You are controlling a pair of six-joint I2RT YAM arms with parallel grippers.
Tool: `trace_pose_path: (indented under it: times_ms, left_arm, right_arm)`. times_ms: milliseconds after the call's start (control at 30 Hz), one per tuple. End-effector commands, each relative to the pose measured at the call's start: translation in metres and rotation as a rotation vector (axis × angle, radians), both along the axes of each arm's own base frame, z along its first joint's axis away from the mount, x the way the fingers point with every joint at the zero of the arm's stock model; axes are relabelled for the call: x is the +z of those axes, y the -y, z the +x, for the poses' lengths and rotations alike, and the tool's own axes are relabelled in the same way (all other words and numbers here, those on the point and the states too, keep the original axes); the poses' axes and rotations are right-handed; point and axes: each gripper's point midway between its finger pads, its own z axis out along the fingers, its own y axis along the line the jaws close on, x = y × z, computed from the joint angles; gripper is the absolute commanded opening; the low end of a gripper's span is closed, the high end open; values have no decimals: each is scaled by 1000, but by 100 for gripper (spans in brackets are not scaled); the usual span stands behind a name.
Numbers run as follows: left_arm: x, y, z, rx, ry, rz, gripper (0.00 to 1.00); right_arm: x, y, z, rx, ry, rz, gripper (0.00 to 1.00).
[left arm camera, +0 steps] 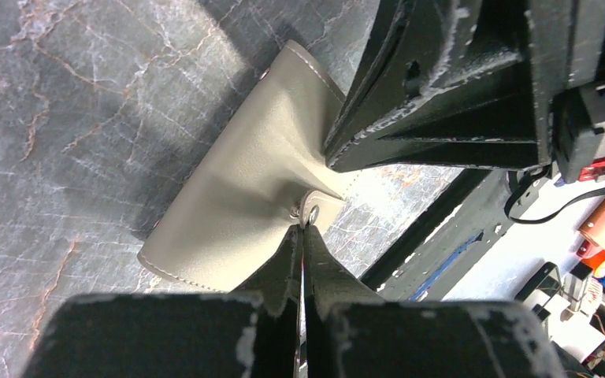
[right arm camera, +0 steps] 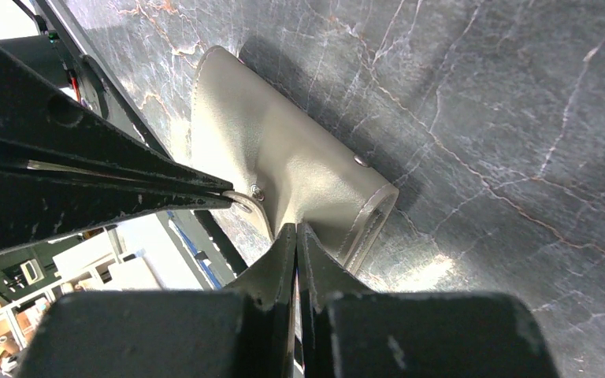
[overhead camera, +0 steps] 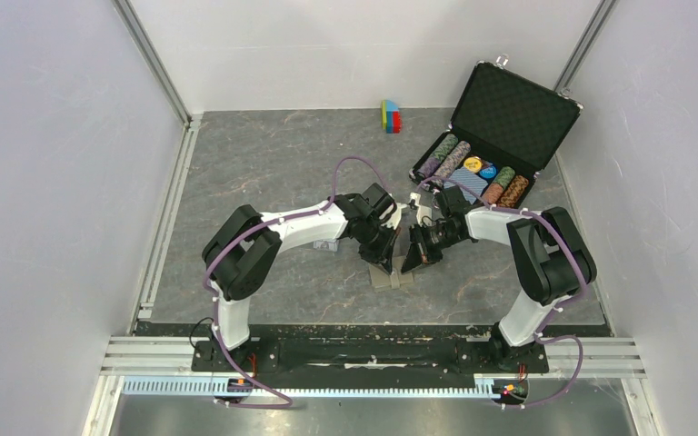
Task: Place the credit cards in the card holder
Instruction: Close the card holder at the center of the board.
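The taupe card holder (overhead camera: 391, 276) lies on the grey marbled table between both arms. It is near the middle of the left wrist view (left arm camera: 244, 181) and the right wrist view (right arm camera: 283, 157). My left gripper (left arm camera: 304, 228) is shut on the holder's snap tab (left arm camera: 313, 213), and it comes into the right wrist view (right arm camera: 228, 193) from the left. My right gripper (right arm camera: 295, 228) is shut on the holder's body near a stitched edge, and it shows at the upper right of the left wrist view (left arm camera: 329, 161). The material is puckered where each gripper pinches. No credit card shows clearly in any view.
An open black chip briefcase (overhead camera: 509, 118) with chip stacks and a blue patterned card deck (overhead camera: 471, 184) stands at the back right. A small coloured block (overhead camera: 391, 116) sits at the back centre. White walls and metal rails bound the table.
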Motion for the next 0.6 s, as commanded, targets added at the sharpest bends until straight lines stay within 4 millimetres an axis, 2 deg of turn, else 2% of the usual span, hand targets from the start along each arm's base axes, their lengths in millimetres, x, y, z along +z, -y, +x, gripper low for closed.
trace_pose_path:
  times_ms: [0,333,567]
  left_arm:
    - [9,3,9,44,23,10,2]
    - [-13,0,6,32,-11,54,2]
    - [-16,2,8,30,-13,56,2]
  right_arm:
    - [-21,14,-7,7,-18,-117,0]
    - [-4,2,-2,38,31,-15,0]
    - [10,-9,-2,48,50,77,0]
